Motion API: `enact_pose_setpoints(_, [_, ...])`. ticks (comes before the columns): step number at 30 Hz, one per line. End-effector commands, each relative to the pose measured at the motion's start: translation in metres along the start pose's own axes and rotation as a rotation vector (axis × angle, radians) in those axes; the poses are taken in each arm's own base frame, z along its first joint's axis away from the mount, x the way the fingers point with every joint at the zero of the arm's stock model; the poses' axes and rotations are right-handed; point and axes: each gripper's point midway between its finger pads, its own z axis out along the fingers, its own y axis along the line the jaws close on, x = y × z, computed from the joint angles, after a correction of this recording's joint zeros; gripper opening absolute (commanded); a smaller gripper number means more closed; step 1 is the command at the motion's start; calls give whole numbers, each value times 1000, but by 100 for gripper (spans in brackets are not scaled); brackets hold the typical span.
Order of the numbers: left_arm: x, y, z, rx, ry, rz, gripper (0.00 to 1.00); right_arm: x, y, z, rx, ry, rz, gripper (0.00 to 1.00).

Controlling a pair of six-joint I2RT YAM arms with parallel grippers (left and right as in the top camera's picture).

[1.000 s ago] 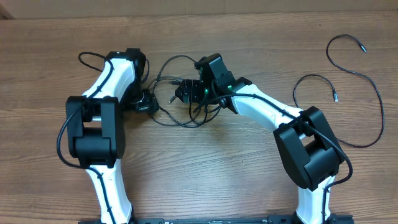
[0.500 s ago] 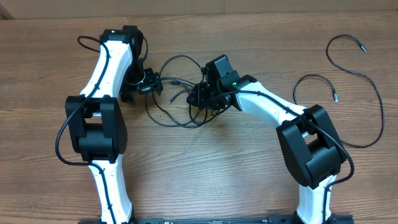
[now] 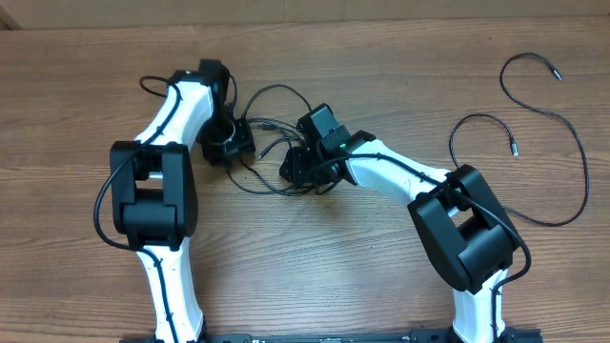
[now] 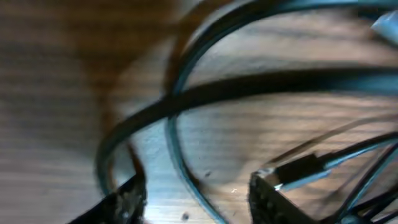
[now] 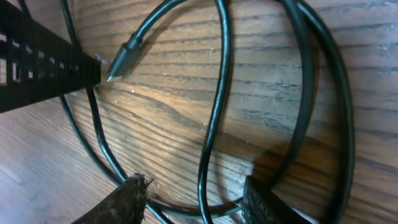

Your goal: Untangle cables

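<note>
A tangle of thin black cables [image 3: 274,125] lies on the wooden table between my two arms, with loops and small plugs. My left gripper [image 3: 232,145] is low over the tangle's left side. In the left wrist view it is open [image 4: 199,200], with one cable strand [image 4: 180,155] running between the fingers and a plug [image 4: 305,169] just to the right. My right gripper [image 3: 297,167] is at the tangle's lower right. In the right wrist view it is open [image 5: 199,202], with a cable strand [image 5: 211,137] passing between its fingers and a plug tip [image 5: 124,59] ahead.
A separate long thin black cable [image 3: 582,157] lies in loose curves at the table's far right, well apart from the tangle. The table's back edge [image 3: 381,21] runs along the top of the overhead view.
My left gripper has swung toward the tangle. My right gripper has shifted nearer the front. The tangle's strands have shifted a little.
</note>
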Motion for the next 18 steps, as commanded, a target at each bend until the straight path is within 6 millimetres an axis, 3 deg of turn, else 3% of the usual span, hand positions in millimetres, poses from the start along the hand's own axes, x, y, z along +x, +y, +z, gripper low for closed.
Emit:
enact_pose_setpoints(1, [9,2,19,6,24,0,47,9,-5,10,43,8,-17,50])
enact_pose_setpoints(6, [15,12,29,-27,34,-4,44,11,-8,12,96,-11,-33,50])
enact_pose_setpoints(10, [14,18,30,-63,24,-3,45,17,-10,13,125,-3,-38,43])
enact_pose_setpoints(13, [14,18,30,-62,23,-4,46,21,-13,14,145,3,-42,34])
enact_pose_setpoints(16, [13,18,30,-60,20,-3,45,23,-17,15,155,6,-40,4])
enact_pose_setpoints(18, [13,18,30,-61,19,-3,45,24,-13,14,138,12,-40,4])
